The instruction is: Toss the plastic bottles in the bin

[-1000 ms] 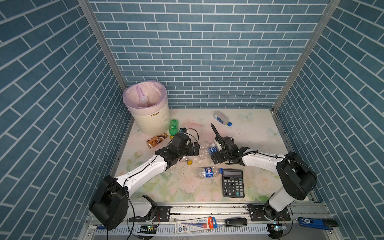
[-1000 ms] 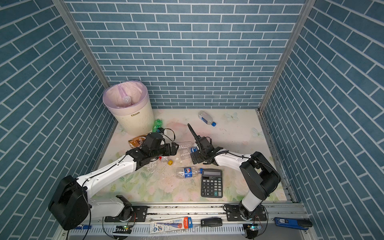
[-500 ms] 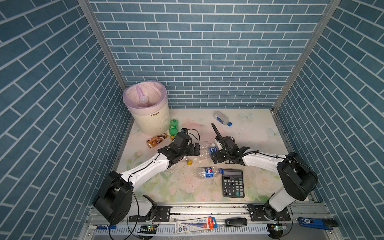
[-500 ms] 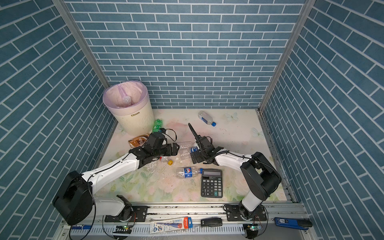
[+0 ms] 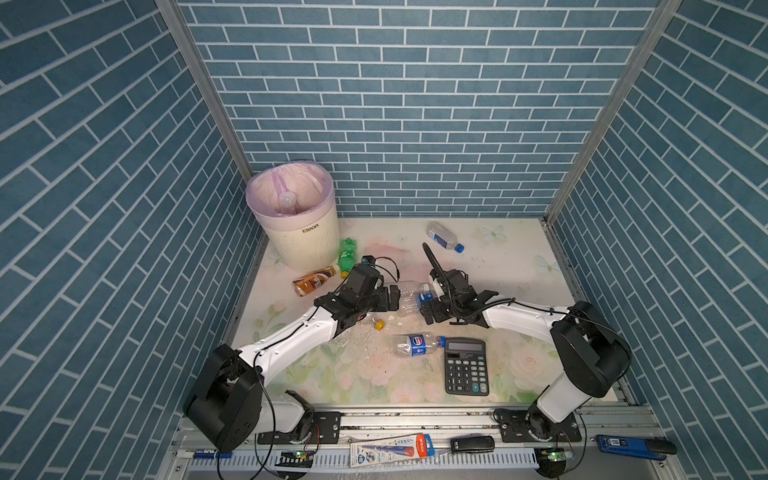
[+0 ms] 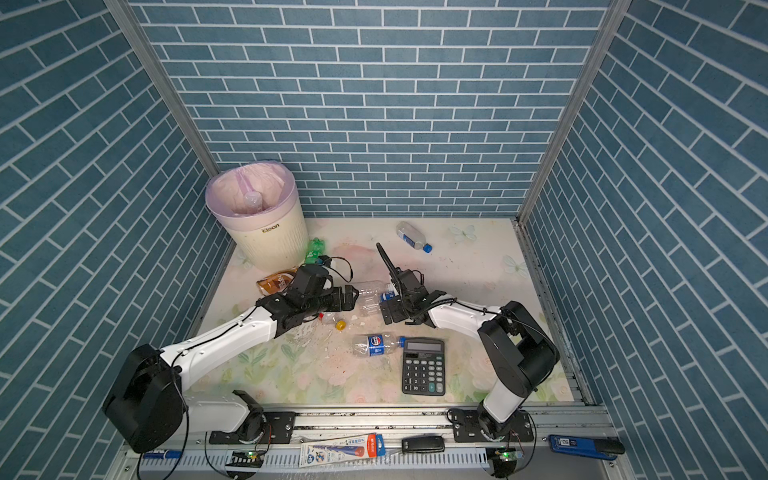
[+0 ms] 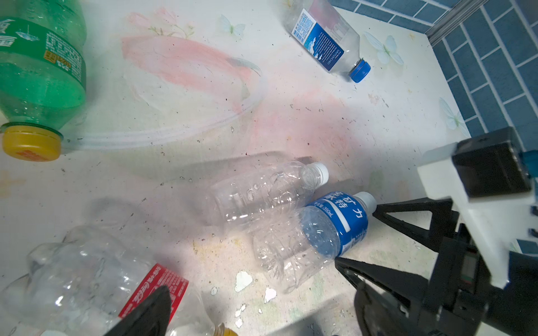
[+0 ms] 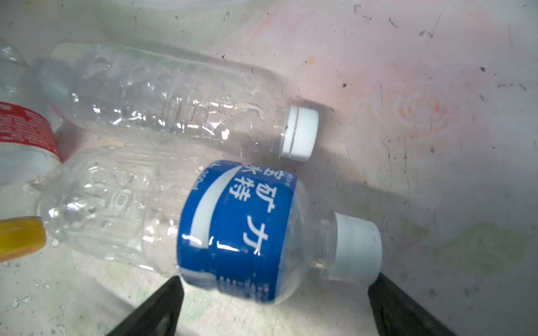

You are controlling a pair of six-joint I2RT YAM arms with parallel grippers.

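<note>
Now the fingers of my right gripper gape open, empty, at the frame's bottom edge. Just past them the blue-label bottle lies flat on the table, lengthwise from finger to finger, so I'd turn first. My left gripper is open too. The bin waits far left in a top view.

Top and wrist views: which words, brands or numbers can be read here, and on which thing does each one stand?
"clean": wall of the round cream-white ribbed bin.
"矿力", "水特", "350mL": blue label of the clear plastic bottle.
"Coca-Cola": red label of the crushed clear bottle.
"UNTOUCHED": blue label of the far blue-capped bottle.
Too small to read: brown bottle label, black calculator.
</note>
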